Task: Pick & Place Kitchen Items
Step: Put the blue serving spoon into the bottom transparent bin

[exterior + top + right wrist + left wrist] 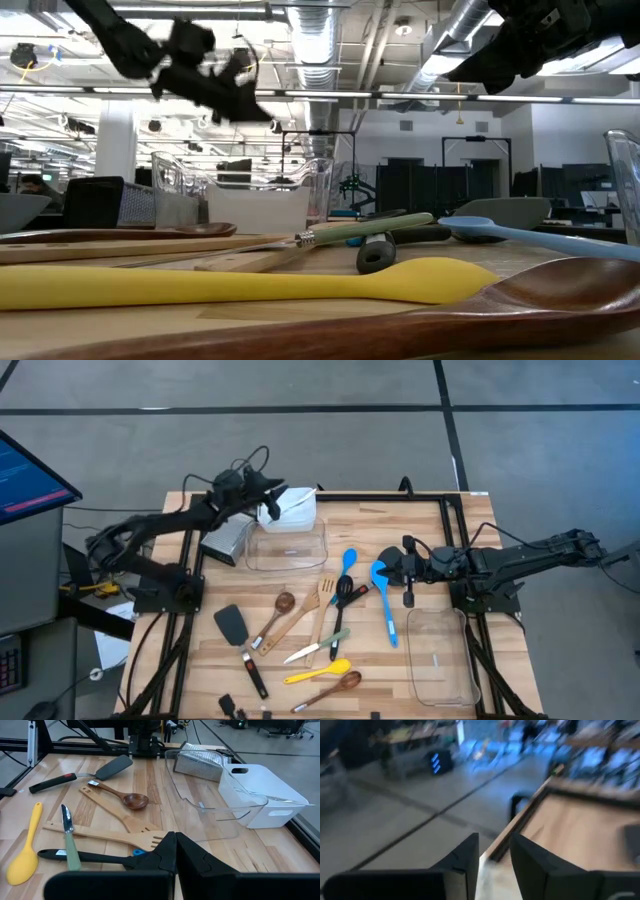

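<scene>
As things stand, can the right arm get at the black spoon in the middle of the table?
Probably yes. The right gripper hangs shut just beside the black spoon, nothing above it. The blue spoons and wooden turner lie close alongside, so a grasp may nudge them. It must open first.

Wooden-plank counter [420,525], black frame rails along its sides. Upper left of the high view: white bin [293,507], a metal grater [226,540] beside it, and a clear tub [287,547] just below the bin. Lower right: second clear tub [441,657]. Centre is a loose scatter of utensils — two blue spoons [384,585], black spatula [232,626], wooden spoon [280,606], wooden slotted turner [312,603], black spoon [342,600], green-handled knife [318,647], yellow spoon [318,672], dark wooden spoon [334,686] — mostly angled, several touching or overlapping near the middle.
</scene>
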